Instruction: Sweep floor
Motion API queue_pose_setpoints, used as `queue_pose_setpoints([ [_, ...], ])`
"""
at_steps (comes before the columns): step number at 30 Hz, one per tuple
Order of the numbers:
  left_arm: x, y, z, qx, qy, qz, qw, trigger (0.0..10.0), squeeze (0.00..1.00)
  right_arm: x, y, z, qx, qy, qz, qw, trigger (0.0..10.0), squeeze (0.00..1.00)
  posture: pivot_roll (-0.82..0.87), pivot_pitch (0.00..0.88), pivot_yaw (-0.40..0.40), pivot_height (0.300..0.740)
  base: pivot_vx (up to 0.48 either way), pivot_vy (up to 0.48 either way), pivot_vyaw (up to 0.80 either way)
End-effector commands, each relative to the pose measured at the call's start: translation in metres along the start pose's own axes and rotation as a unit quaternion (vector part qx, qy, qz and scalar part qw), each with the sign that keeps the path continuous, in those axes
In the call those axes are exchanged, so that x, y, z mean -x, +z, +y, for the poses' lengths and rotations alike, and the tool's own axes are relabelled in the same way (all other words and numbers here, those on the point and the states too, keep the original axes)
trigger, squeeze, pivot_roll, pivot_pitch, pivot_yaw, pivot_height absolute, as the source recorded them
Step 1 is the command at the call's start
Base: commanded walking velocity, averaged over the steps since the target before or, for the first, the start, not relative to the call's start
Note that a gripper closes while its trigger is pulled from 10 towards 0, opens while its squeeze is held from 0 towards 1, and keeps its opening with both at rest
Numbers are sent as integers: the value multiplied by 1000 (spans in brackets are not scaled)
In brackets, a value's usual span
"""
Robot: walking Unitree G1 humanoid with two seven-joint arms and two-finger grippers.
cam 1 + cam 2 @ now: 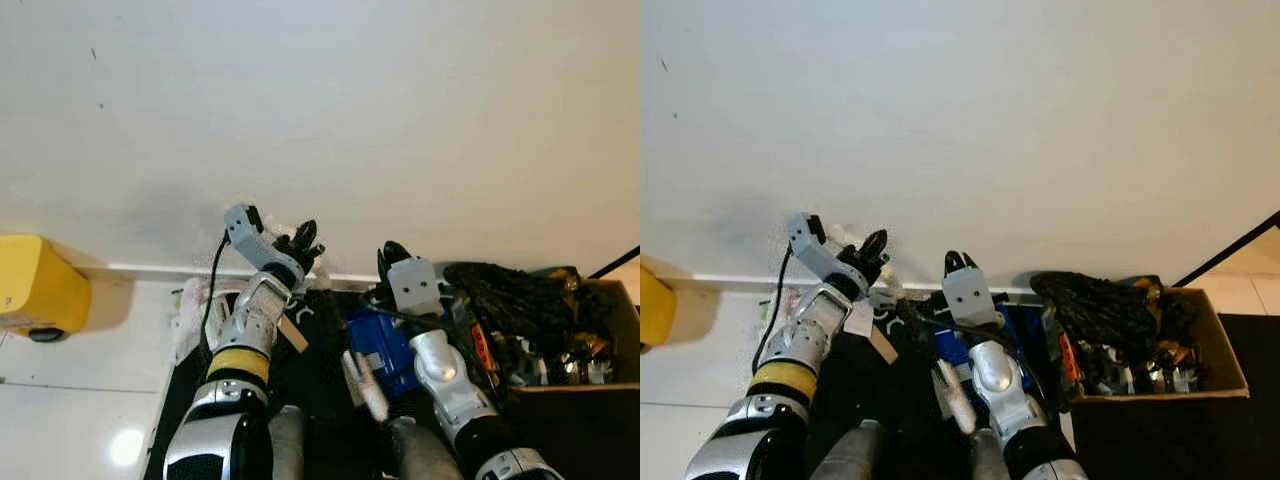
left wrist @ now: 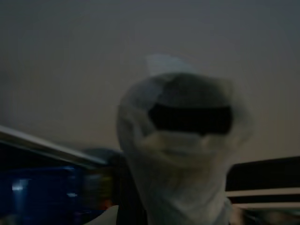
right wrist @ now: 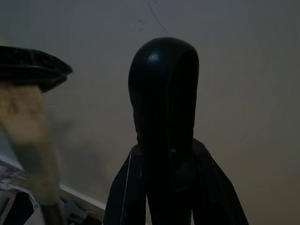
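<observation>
Closest in, the two silver arms are up in front of the head camera, the left arm [image 1: 240, 340] and the right arm [image 1: 445, 375] both reaching toward the wall [image 1: 350, 110], which takes up most of the view. Below it runs the floor [image 1: 80, 370], pale glossy tile, and from here no dirt pile or swept patch can be made out on it. To the right, a cardboard box [image 1: 610, 345] stuffed with dark, tangled clutter. Far left, a yellow bin [image 1: 35, 285] against the skirting. Between the arms, a blue object [image 1: 385, 350], and just beside it a white-ended stick [image 1: 365, 385] hanging at a slant from the left gripper; it could be a brush handle, but that's a guess. Left gripper [image 1: 305, 243] sits up near the skirting with a pale, filmy wad [image 2: 183, 154] right at its tip; it's clamped on that wad. Right gripper [image 1: 392, 255] points at the wall beside it; the wrist view is too dark to tell whether it's apart or together. My read: the sweeping has hardly started. Whether that's a broom in hand I can't tell, but the whole floor is left to do.
</observation>
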State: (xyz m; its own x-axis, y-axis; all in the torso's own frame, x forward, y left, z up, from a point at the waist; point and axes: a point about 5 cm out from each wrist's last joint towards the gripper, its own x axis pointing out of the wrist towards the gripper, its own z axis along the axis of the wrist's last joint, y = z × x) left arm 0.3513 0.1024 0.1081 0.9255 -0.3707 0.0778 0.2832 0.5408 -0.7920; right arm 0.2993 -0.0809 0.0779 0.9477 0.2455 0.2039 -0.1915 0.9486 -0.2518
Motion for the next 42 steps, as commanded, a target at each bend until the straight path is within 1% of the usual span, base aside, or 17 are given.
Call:
queue_pose_setpoints([
  [1,-2,-15,-9,46,-25,12,999,10000,0,8,-9,6,-23,1,28,999,10000,0,74,234,29,740,0,0,0],
  [5,-1,-22,-14,65,-43,16,997,10000,0,7,-9,4,-24,-3,28,999,10000,0,79,234,27,740,0,0,0],
  [9,3,-6,-19,54,-67,-11,996,10000,0,6,-9,3,-26,-7,29,999,10000,0,92,230,28,740,0,0,0],
  [10,3,-6,-19,54,-67,-11,996,10000,0,6,-9,3,-26,-7,29,999,10000,0,92,230,28,740,0,0,0],
  [11,10,13,-21,-20,-82,-17,996,10000,0,7,-10,4,-27,-6,30,999,10000,0,108,228,31,740,0,0,0],
  [14,19,31,-24,-132,-99,-8,986,10000,0,7,-10,5,-30,-5,32,999,10000,0,118,228,32,740,0,0,0],
  [15,19,31,-24,-132,-99,-8,986,10000,0,7,-10,5,-30,-5,32,999,10000,0,118,228,32,740,0,0,0],
  [16,25,41,-23,-192,-105,-2,976,10000,0,8,-11,5,-37,-6,33,999,10000,0,123,228,31,740,0,0,0],
  [17,25,41,-23,-192,-105,-2,976,10000,0,8,-11,5,-37,-6,33,999,10000,0,123,228,31,740,0,0,0],
  [18,29,47,-23,-225,-105,0,969,10000,0,8,-11,5,-43,-9,35,998,10000,0,123,228,31,740,0,0,0],
  [20,34,54,-22,-254,-101,-1,962,10000,0,8,-11,4,-54,-17,34,998,10000,0,127,231,30,740,0,0,0],
  [23,35,56,-16,-273,-74,-3,959,10000,0,7,-5,0,-76,-32,18,996,10000,0,125,230,29,740,0,0,0],
  [25,36,54,-13,-273,-62,-1,960,10000,0,6,-3,-1,-78,-33,13,996,10000,0,123,229,29,740,0,0,0],
  [29,37,42,3,-283,-27,18,958,10000,0,7,-5,-2,-79,-40,20,996,10000,0,116,226,31,740,0,0,0],
  [32,39,34,9,-289,-15,31,957,10000,0,6,-6,-3,-92,-57,24,994,10000,0,113,225,32,740,0,0,0],
  [35,39,30,9,-291,-15,37,956,10000,0,7,-6,-4,-100,-68,25,992,10000,0,111,227,30,740,0,0,0],
  [42,39,27,7,-292,-18,35,956,10000,0,8,-8,-3,-80,-62,27,994,10000,0,132,232,29,740,0,0,0],
])
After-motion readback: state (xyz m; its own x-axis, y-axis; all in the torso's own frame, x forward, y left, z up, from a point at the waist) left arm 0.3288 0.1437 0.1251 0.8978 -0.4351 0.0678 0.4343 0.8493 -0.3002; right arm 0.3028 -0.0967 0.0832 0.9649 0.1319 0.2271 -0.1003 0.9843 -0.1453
